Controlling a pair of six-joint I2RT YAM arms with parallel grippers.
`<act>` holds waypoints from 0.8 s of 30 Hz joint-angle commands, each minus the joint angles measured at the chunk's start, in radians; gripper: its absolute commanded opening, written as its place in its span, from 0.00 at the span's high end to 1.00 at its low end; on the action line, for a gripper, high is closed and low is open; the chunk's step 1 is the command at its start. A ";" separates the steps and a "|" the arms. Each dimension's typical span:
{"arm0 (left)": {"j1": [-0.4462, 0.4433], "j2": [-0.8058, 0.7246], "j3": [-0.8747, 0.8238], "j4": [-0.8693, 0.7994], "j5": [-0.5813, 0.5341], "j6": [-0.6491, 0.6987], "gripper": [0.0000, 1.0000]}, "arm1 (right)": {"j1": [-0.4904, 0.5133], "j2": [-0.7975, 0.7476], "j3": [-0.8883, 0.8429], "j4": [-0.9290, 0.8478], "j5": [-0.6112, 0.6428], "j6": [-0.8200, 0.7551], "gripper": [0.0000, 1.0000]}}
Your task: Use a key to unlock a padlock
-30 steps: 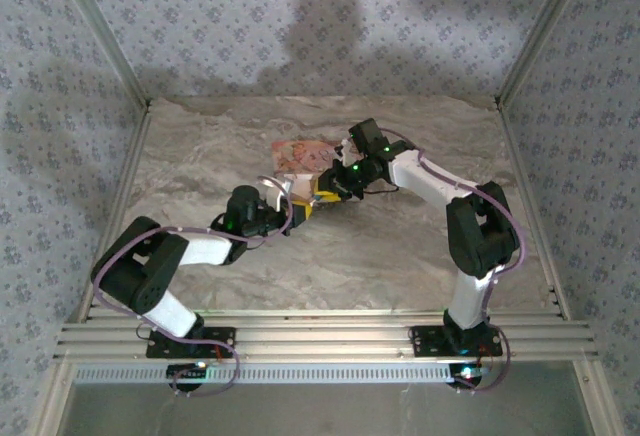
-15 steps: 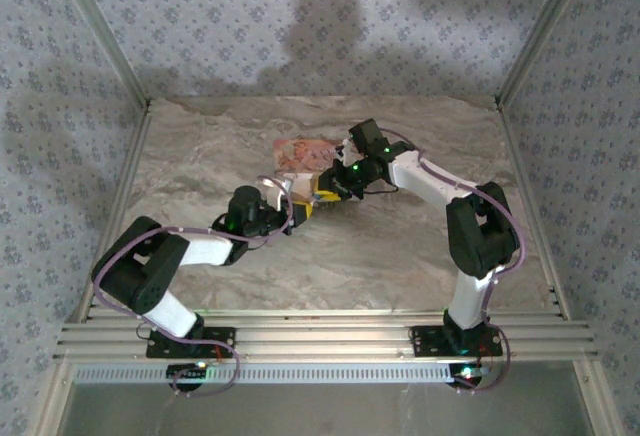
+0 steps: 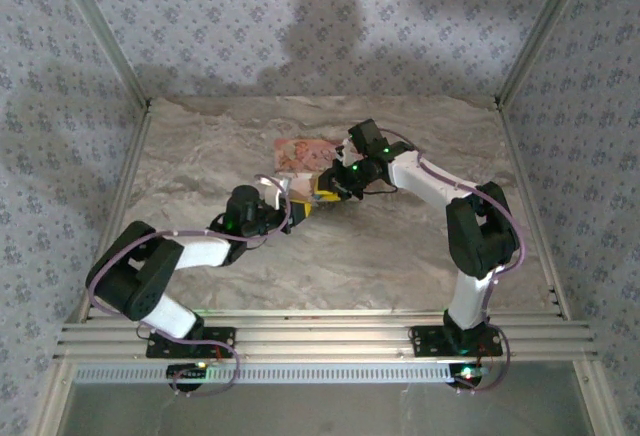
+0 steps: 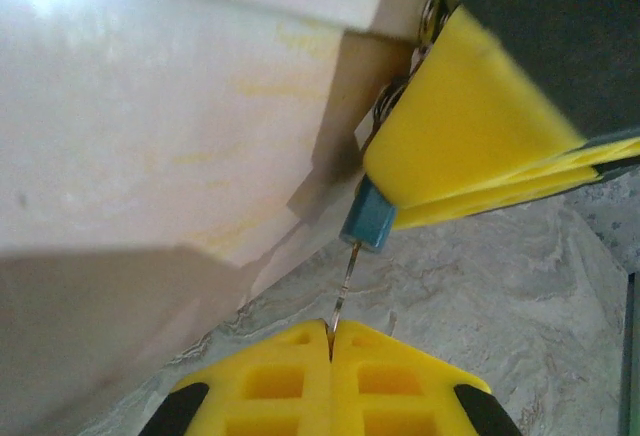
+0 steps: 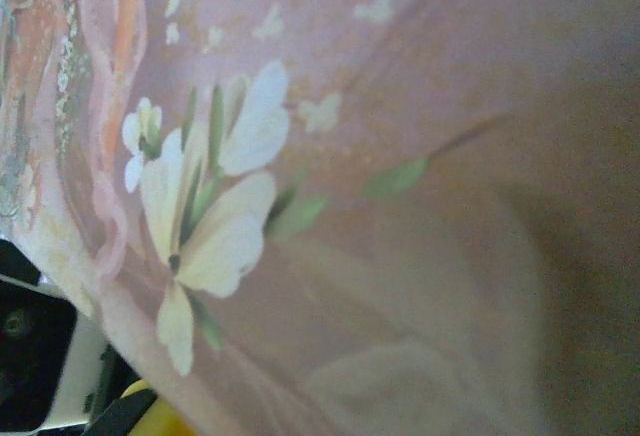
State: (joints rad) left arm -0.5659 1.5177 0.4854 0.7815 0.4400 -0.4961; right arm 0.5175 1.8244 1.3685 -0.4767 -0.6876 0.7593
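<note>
Turning the key looks like the step in hand. The left pincer is pinched tight on the thin key, which runs straight ahead of its tips into the blue end of the padlock. The right pincer stands narrow and seems to clamp the padlock's body, the blue end poking out below its yellow fingers. Next, I'd judge, comes a wrist roll on the left against a firm right; the slim key could bend or slip. The box sits just beyond both pincers, its contents hidden.
</note>
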 commanded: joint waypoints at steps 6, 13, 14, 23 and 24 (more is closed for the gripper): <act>-0.012 -0.042 0.051 0.118 0.035 -0.033 1.00 | 0.030 -0.030 -0.006 -0.049 -0.055 0.012 1.00; -0.012 0.007 0.013 0.167 0.036 -0.045 1.00 | 0.019 -0.046 -0.025 -0.020 -0.050 0.042 1.00; -0.013 0.008 0.002 0.173 0.032 -0.047 1.00 | 0.015 -0.050 -0.033 -0.010 -0.050 0.052 1.00; -0.013 0.026 -0.043 0.219 0.014 -0.066 1.00 | -0.002 -0.064 -0.060 0.044 -0.054 0.097 1.00; -0.014 0.026 -0.045 0.223 0.014 -0.068 1.00 | -0.004 -0.064 -0.060 0.041 -0.047 0.093 1.00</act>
State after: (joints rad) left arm -0.5659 1.5326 0.4477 0.9195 0.4389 -0.5491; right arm 0.5179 1.7908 1.3186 -0.4519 -0.6804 0.8162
